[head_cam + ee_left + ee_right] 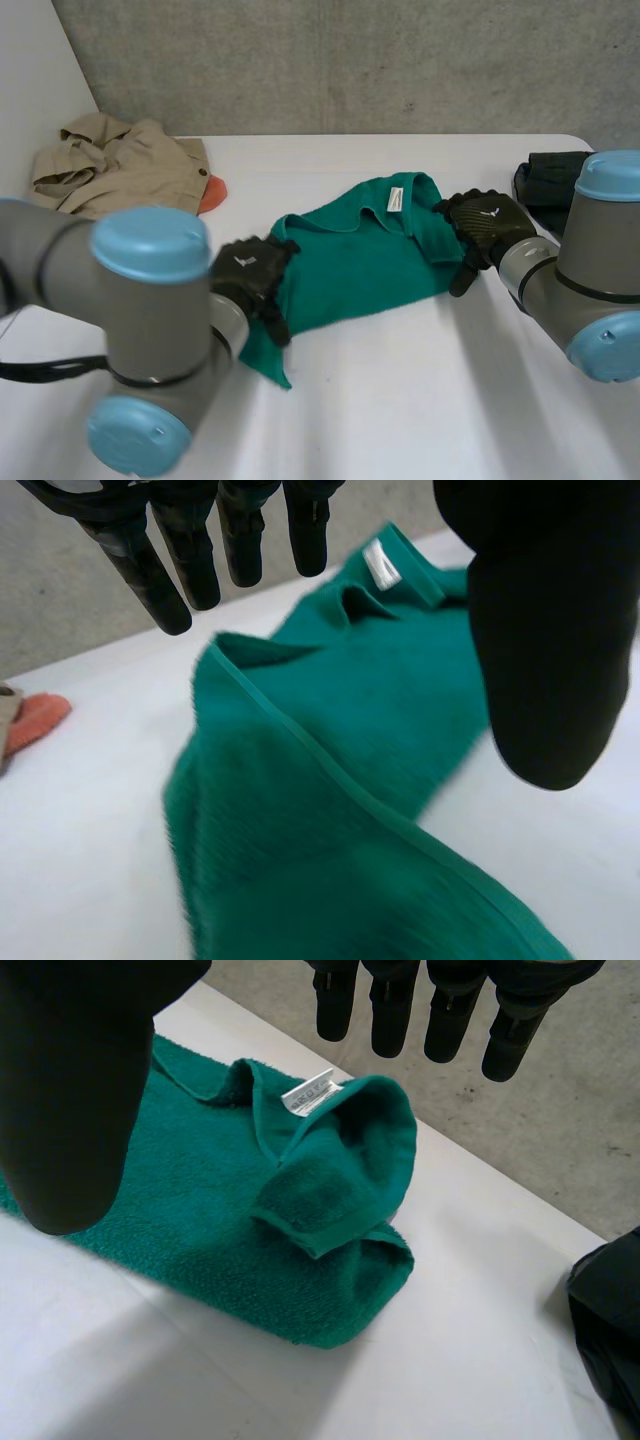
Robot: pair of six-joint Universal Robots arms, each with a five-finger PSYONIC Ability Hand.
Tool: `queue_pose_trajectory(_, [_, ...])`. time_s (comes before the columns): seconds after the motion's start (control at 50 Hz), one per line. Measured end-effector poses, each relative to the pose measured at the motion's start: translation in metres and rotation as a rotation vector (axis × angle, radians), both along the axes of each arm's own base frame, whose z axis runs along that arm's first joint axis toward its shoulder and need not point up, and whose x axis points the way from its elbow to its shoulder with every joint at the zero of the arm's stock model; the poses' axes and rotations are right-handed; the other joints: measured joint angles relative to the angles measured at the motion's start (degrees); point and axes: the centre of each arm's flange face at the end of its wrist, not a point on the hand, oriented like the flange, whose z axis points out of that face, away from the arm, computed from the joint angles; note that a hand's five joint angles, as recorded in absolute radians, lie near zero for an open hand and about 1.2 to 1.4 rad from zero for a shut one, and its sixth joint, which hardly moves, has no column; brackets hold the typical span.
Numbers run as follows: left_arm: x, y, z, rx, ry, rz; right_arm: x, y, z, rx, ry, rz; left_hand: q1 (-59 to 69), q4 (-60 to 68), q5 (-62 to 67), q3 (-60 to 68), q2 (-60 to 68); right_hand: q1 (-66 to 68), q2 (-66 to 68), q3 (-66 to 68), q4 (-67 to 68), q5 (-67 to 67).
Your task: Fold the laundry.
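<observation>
Table [430, 400]: white, and I look down on it from between the two arms.
Left arm [150, 330]: nearest to me, a grey joint with light-blue caps, reaching in toward the middle of the table.
Left hand [250, 272]: I see it over the near left edge of the towel. In its wrist view the fingers [160, 580] are straight and the thumb [550, 640] stands wide of them, with no cloth pinched between.
Green towel [360, 262]: lies in the middle of the table between my two hands, rumpled. One corner trails toward me past the left hand.
Right hand [487, 225]: at the towel's right end. In its wrist view the fingers [450, 1020] hang straight above the bunched end and the thumb [70, 1110] is well apart, so it grips nothing.
Right end of the towel: doubled over itself into a thick roll.
White label [395, 198]: on the towel's far hem, just beside that roll.
Black cloth [545, 180]: near the table's right edge, beyond the right hand, apart from the towel.
Beige garment [120, 165]: crumpled at the far left corner.
Orange item [211, 194]: touching the beige garment's right side; I cannot tell what it is.
Wall [350, 60]: grey concrete behind the table.
</observation>
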Motion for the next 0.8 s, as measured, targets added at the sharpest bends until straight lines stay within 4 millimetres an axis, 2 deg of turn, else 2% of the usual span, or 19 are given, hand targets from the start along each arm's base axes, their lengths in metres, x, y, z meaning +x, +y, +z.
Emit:
queue_pose_trajectory(0.12, [-0.017,0.018,-0.021,-0.016,-0.098,0.035,0.001,0.002,-0.003,0.004,0.011,0.01,0.0,0.0,0.0,0.0,0.0,0.0,0.0,0.0,0.0,0.0])
queue_pose_trajectory(0.2, [-0.024,0.019,-0.034,-0.049,-0.164,0.118,0.0,0.004,-0.006,0.007,0.025,0.015,0.0,0.0,0.0,0.0,0.0,0.0,0.0,0.0,0.0,0.0])
queue_pose_trajectory(0.4, [-0.015,-0.004,-0.039,-0.105,-0.25,0.285,-0.003,0.003,-0.008,0.005,0.048,0.015,0.0,0.0,0.0,0.0,0.0,0.0,0.0,0.0,0.0,0.0])
queue_pose_trajectory(0.6, [0.01,-0.031,-0.037,-0.137,-0.34,0.359,-0.002,0.005,-0.008,0.008,0.044,0.028,0.0,0.0,0.0,0.0,0.0,0.0,0.0,0.0,0.0,0.0])
queue_pose_trajectory(0.64, [0.015,-0.037,-0.038,-0.138,-0.354,0.357,-0.001,0.005,-0.008,0.008,0.041,0.034,11.1,9.54,8.54,8.92,9.19,0.0,0.0,0.0,0.0,0.0])
queue_pose_trajectory(0.66, [0.017,-0.039,-0.039,-0.137,-0.355,0.354,0.0,0.005,-0.008,0.007,0.04,0.036,20.21,17.53,16.43,16.8,18.32,0.0,0.0,0.0,0.0,0.0])
queue_pose_trajectory(0.68, [0.018,-0.042,-0.04,-0.134,-0.354,0.347,0.0,0.006,-0.007,0.007,0.039,0.039,36.71,31.58,29.9,30.7,32.42,0.0,0.0,0.0,0.0,0.0])
queue_pose_trajectory(0.72, [0.021,-0.045,-0.041,-0.13,-0.348,0.335,0.001,0.006,-0.006,0.005,0.036,0.043,48.79,44.78,42.82,43.96,45.1,0.0,0.0,0.0,0.0,0.0])
queue_pose_trajectory(0.76, [0.022,-0.049,-0.041,-0.118,-0.332,0.31,0.002,0.005,-0.004,0.0,0.032,0.05,53.34,51.85,50.07,50.95,52.11,0.0,0.0,0.0,0.0,0.0])
queue_pose_trajectory(0.8, [0.022,-0.049,-0.041,-0.115,-0.328,0.304,0.002,0.005,-0.003,-0.002,0.031,0.052,53.34,51.85,50.07,50.95,52.11,0.0,0.0,0.0,0.0,0.0])
